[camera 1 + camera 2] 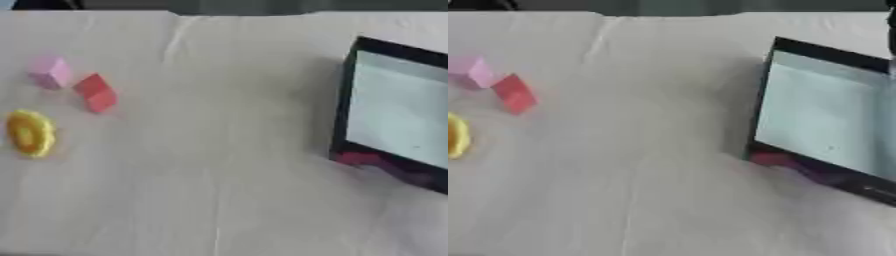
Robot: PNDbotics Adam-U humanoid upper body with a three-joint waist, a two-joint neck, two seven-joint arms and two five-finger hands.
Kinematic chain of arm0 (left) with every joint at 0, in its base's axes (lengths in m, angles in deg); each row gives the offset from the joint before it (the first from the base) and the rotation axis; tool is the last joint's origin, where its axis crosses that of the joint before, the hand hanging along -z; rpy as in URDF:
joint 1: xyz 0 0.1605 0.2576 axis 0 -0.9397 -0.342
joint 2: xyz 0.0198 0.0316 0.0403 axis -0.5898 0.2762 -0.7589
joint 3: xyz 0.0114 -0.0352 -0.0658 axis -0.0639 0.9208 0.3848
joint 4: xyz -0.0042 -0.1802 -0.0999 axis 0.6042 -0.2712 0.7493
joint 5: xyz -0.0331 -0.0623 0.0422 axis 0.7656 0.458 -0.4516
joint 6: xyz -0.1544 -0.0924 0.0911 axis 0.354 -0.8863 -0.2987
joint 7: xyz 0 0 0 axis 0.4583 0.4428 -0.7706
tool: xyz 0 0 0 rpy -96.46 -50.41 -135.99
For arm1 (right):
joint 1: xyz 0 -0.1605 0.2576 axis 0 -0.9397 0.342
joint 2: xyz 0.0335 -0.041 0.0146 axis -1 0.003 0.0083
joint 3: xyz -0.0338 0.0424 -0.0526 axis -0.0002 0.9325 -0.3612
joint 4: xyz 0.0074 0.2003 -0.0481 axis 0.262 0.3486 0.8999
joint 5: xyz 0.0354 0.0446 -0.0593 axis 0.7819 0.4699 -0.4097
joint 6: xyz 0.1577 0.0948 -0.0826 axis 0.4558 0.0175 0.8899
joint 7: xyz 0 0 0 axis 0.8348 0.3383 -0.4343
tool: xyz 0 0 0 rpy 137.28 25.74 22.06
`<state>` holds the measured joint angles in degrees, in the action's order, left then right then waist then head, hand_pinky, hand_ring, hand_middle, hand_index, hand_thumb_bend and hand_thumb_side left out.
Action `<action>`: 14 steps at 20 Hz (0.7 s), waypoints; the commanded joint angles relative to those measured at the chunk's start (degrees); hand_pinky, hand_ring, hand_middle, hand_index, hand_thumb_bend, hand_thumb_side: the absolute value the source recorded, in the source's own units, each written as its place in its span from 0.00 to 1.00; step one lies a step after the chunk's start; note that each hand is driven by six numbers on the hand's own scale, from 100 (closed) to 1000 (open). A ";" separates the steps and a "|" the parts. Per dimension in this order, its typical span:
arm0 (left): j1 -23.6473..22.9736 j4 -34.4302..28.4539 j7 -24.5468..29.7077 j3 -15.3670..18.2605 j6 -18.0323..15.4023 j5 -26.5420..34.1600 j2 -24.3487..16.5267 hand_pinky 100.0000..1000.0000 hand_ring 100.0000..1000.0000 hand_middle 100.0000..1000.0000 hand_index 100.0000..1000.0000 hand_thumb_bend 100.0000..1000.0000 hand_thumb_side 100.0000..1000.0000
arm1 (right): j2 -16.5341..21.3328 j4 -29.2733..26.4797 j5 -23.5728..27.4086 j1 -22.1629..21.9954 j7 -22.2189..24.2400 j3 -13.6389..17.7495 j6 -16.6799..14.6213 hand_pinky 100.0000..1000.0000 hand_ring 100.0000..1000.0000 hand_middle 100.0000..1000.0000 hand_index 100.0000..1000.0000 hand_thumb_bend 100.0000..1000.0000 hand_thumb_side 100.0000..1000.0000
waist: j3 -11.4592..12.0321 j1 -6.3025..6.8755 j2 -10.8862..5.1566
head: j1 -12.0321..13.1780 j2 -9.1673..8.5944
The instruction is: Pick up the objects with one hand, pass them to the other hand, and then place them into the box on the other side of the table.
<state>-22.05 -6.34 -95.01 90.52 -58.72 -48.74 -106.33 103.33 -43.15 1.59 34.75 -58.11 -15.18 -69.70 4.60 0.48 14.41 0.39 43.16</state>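
Only part of a robot hand showed, at the right edge of the right eye view, so its state could not be told, and the task appeared to stand at its very start, with nothing yet picked up. The pink block (49,72), the red block (94,93) just beside it and the yellow ring (31,133) lay together on the tabletop (219,165), well apart from the box (348,100) and to its left. The next move probably called for the left robot hand to reach one of these three, lift it, and pass it across toward the box.
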 commanded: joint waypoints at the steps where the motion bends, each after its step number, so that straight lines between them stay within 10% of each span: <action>1: 0.64 -0.90 -0.34 0.47 0.10 -0.22 -2.80 0.75 0.75 0.76 0.90 0.29 0.75 | 1.44 -0.80 -0.33 0.59 0.05 0.22 0.17 0.90 0.94 0.90 0.91 0.60 0.38 | 0.15 -0.28 -0.37 | 0.38 -0.52; 14: 3.47 1.63 0.09 -1.32 5.19 -4.78 -4.82 0.74 0.71 0.69 0.86 0.31 0.66 | 1.73 0.48 -0.12 0.33 0.02 0.16 0.65 0.90 0.94 0.90 0.91 0.61 0.38 | 0.57 -0.15 -0.89 | 0.67 -0.62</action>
<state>-19.77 -4.79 -94.96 89.24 -54.81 -52.08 -107.75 103.35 -42.27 1.59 34.45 -58.03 -15.35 -69.12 5.09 0.48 14.41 0.89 43.15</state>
